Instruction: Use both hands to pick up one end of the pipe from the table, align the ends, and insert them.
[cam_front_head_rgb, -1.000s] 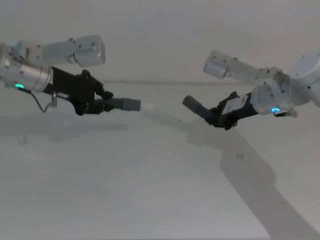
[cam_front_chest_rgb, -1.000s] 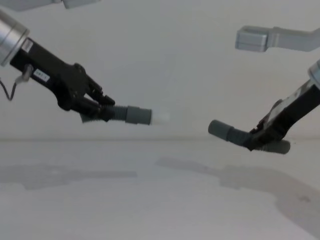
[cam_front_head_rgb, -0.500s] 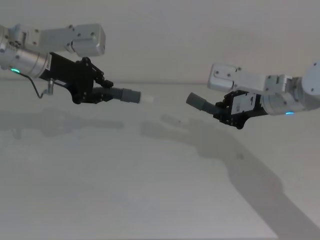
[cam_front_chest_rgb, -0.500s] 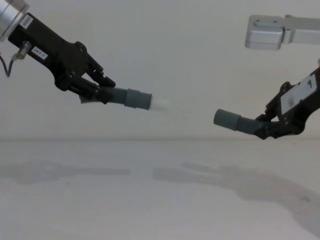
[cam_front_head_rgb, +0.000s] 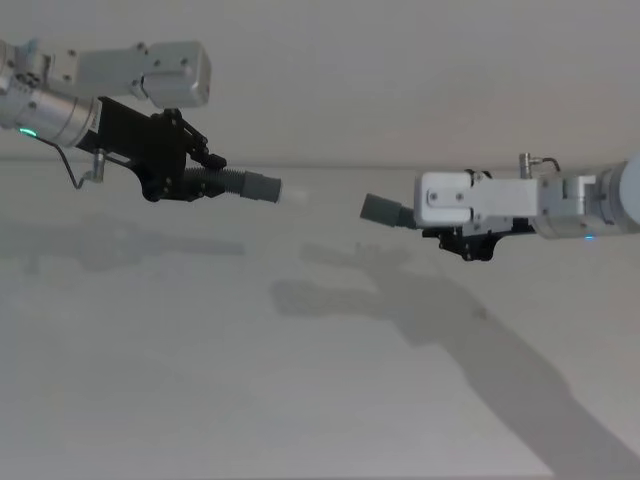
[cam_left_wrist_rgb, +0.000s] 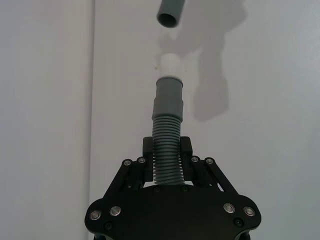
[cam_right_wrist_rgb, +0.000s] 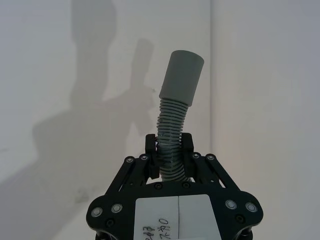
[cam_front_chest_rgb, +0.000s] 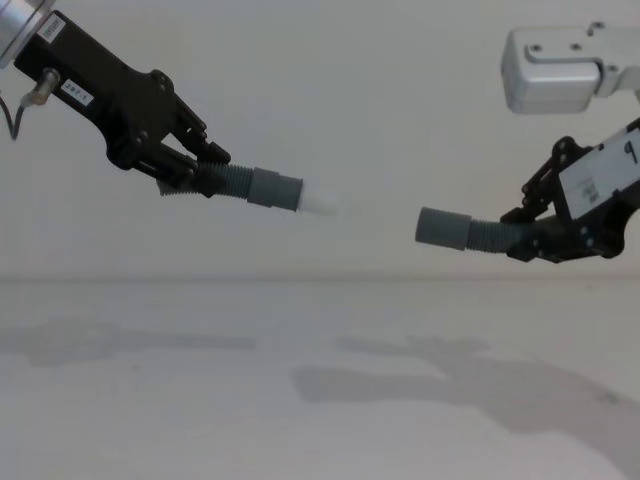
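Note:
Both pipe pieces hang in the air above the white table (cam_front_head_rgb: 300, 400), their ends facing each other across a gap. My left gripper (cam_front_head_rgb: 197, 181) (cam_front_chest_rgb: 203, 176) (cam_left_wrist_rgb: 167, 146) is shut on the corrugated part of one piece (cam_front_chest_rgb: 232, 182), whose grey cuff (cam_left_wrist_rgb: 169, 97) carries a white tip (cam_front_chest_rgb: 318, 203) (cam_left_wrist_rgb: 170, 65). My right gripper (cam_front_chest_rgb: 522, 237) (cam_right_wrist_rgb: 169, 144) is shut on the other piece (cam_right_wrist_rgb: 171, 127), whose plain grey cuff (cam_front_head_rgb: 380, 210) (cam_front_chest_rgb: 442, 228) (cam_right_wrist_rgb: 181, 75) points at the white tip. In the chest view the plain cuff sits slightly lower than the tip.
Grey shadows of both arms lie on the table (cam_front_chest_rgb: 300, 420). A silver link of the right arm (cam_front_head_rgb: 465, 200) covers part of the right gripper in the head view. A pale wall rises behind the table's far edge.
Both arms have lifted their pieces. The right piece has swung from tilted to nearly level, its cuff now facing the white tip. The left piece has risen slightly.

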